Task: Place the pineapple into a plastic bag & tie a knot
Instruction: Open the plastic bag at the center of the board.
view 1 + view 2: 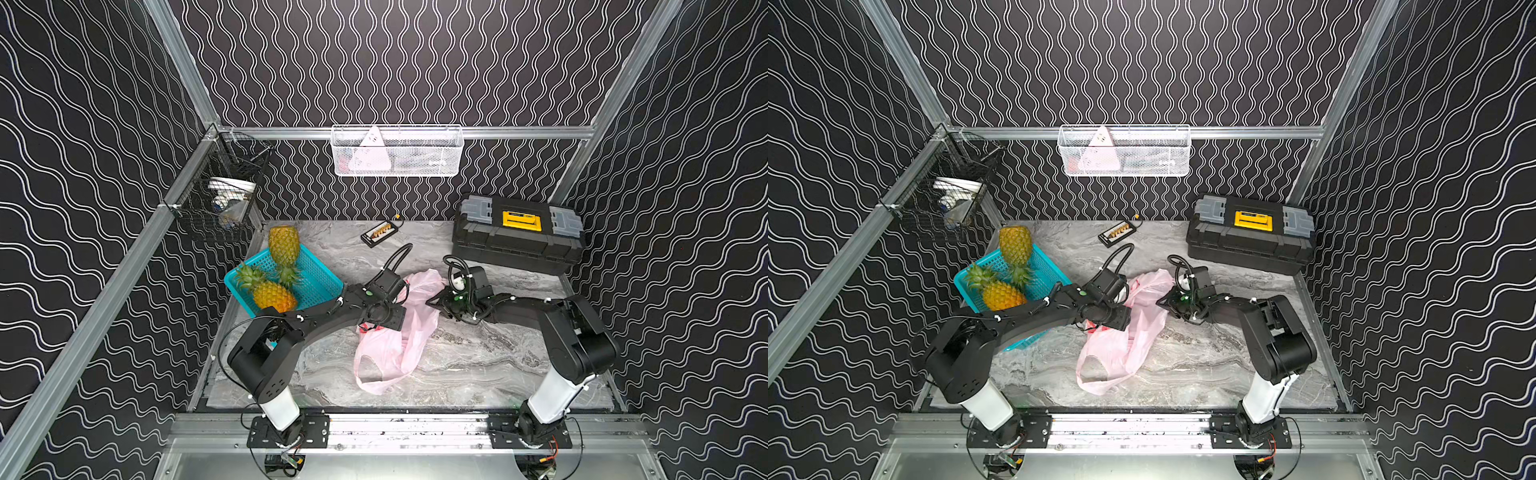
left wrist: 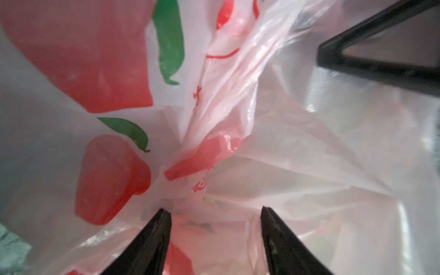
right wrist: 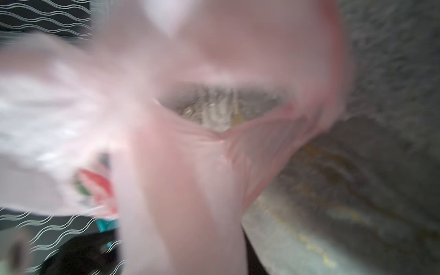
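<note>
The pale-pink plastic bag (image 1: 399,345) (image 1: 1121,349) lies crumpled on the marble table, one loop handle toward the front. Two pineapples (image 1: 284,245) (image 1: 268,293) sit in the teal basket (image 1: 318,272) at the left, outside the bag. My left gripper (image 1: 380,322) (image 2: 215,212) points down onto the bag's middle, jaws apart with printed film (image 2: 214,154) between the fingertips (image 2: 164,214). My right gripper (image 1: 434,301) (image 1: 1163,300) is at the bag's right edge. In the blurred right wrist view a taut band of bag (image 3: 181,190) runs from the jaws and hides the fingers. The knot is out of view.
A black toolbox (image 1: 517,232) stands at the back right. A small black connector board (image 1: 380,232) lies at the back. A white mesh basket (image 1: 397,151) and a black wire basket (image 1: 220,199) hang on the frame rails. Bare marble (image 1: 478,365) lies front right.
</note>
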{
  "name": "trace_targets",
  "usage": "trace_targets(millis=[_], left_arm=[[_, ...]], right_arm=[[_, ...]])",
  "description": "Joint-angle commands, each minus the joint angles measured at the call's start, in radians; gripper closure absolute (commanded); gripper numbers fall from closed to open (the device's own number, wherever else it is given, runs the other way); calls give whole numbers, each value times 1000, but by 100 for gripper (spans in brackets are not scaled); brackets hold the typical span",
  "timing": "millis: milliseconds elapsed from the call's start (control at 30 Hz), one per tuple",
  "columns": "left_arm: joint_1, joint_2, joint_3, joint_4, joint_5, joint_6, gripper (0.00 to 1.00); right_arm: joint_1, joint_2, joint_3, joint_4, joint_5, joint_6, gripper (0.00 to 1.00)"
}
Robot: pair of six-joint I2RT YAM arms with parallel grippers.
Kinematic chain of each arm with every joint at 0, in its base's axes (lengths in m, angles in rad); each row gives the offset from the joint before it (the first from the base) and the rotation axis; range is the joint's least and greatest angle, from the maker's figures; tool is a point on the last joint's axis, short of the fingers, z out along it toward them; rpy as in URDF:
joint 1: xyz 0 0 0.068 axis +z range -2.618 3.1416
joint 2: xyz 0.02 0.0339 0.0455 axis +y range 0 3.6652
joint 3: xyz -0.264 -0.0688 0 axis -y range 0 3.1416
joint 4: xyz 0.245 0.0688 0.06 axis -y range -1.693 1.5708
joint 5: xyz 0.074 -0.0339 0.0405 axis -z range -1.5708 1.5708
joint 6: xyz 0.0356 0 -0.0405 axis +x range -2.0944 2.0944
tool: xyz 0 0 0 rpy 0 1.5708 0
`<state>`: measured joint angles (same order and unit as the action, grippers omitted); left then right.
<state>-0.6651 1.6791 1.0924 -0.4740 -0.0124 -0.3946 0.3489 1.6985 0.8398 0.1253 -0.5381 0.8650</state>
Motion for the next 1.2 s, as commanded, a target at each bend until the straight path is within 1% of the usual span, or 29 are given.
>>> trace_targets(millis=[0,67,133,267,333,433,500,600,667,767,800,933,1100,1167], left_arm=[[4,-12,-39,-12,-63,22,40],[5,-30,-56,-18,-93,26,42],[7,-52,-64,-29,-120,32,44],[16,-90,-64,-40,-154,29,45],[16,-124,-65,-6,-121,28,44],[14,-155,-54,51,-48,29,39],[12,-152,-32,57,-27,40,33],[-2,-126,7,57,-33,95,25],[-13,-96,39,53,-37,147,22],[-35,-43,98,21,-121,212,20],[-38,-21,120,7,-168,226,19],[-29,47,197,-52,-355,229,19],[18,87,244,-79,-396,218,22],[36,85,240,-68,-387,223,21]], right_arm=[[-28,-95,104,-190,39,-95,87],[-49,-139,217,-390,103,-200,92],[-80,-157,342,-556,130,-294,94],[-115,-99,543,-816,122,-440,93],[-116,-59,593,-880,93,-480,90],[-98,-46,557,-816,36,-455,79],[-69,-40,538,-781,32,-437,73],[-23,-11,551,-768,33,-432,73],[5,12,573,-778,38,-434,73],[35,33,596,-779,35,-429,73],[42,37,600,-777,32,-428,73],[52,44,605,-793,35,-444,76],[50,23,591,-825,83,-472,78],[49,16,590,-834,93,-482,79]])
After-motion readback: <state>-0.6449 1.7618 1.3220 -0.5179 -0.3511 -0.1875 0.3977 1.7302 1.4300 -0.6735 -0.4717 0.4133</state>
